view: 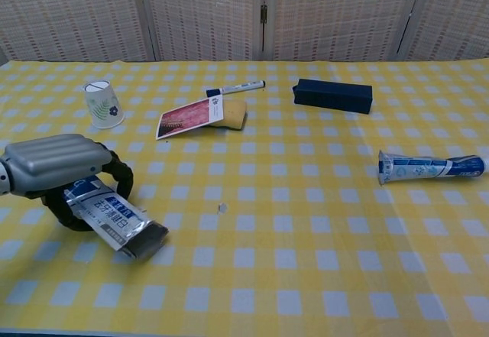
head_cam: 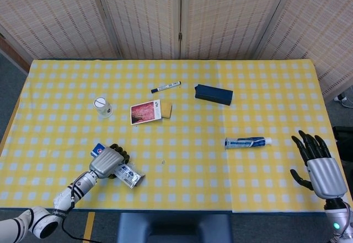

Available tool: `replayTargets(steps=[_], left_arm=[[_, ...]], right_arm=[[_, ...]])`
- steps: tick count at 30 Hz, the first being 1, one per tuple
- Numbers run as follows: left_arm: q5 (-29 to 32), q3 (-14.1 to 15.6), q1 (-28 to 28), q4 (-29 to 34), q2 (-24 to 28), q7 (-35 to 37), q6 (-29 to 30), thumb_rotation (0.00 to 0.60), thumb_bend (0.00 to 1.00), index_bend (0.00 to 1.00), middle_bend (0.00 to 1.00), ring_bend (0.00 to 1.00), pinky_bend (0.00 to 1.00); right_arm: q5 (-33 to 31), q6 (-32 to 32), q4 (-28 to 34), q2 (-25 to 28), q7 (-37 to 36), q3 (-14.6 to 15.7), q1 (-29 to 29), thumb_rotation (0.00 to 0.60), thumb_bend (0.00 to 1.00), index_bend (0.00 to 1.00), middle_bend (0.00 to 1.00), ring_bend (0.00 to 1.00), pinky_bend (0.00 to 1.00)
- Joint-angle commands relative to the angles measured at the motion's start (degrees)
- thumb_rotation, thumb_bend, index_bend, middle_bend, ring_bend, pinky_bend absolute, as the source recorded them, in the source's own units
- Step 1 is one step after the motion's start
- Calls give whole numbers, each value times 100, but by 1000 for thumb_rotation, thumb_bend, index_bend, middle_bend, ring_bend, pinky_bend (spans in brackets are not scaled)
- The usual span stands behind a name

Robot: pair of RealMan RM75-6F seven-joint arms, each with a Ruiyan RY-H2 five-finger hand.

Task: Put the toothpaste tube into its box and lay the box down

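The blue and silver toothpaste box (head_cam: 126, 173) (view: 114, 220) lies slanted near the table's front left. My left hand (head_cam: 107, 162) (view: 55, 166) wraps its fingers around the box's far half; the near end sticks out toward the front edge. The toothpaste tube (head_cam: 248, 142) (view: 432, 168) lies flat on the right side of the table, cap end pointing right. Beyond the tube, by the table's right edge, my right hand (head_cam: 319, 166) is spread and holds nothing; the chest view does not show it.
A paper cup (head_cam: 102, 106) (view: 102, 104) stands at the left. A red card (head_cam: 145, 112) (view: 187, 116) leans on a yellow sponge (head_cam: 166, 109) (view: 233, 113) mid-table, with a marker (head_cam: 166, 87) (view: 235, 89) behind. A dark blue box (head_cam: 213, 94) (view: 333, 95) lies further back.
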State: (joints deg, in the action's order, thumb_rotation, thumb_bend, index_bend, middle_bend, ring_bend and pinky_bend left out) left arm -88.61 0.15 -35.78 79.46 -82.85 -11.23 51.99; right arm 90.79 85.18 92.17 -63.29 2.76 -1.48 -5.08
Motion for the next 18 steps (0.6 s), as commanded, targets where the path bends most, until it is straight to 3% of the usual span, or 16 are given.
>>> replayTargets(steps=[1,8,18], left_arm=[[-61,1,46,55,2,177,199,600,333,541,490,375,331],[291,-188,281,290,12,195,645,600,333,546,515,424,387],[832,-190,327,600,208,-231,420,600,333,492,511,390,371]], right_arm=[[-5,-18,-7,-5,-7,-1,-8,600,313,0,0,0,0],[3,-54,3,-16,5,8,-26,600,313,0,0,0,0],[26,-28,0,-19,2,10,-22,600,313,0,0,0,0]])
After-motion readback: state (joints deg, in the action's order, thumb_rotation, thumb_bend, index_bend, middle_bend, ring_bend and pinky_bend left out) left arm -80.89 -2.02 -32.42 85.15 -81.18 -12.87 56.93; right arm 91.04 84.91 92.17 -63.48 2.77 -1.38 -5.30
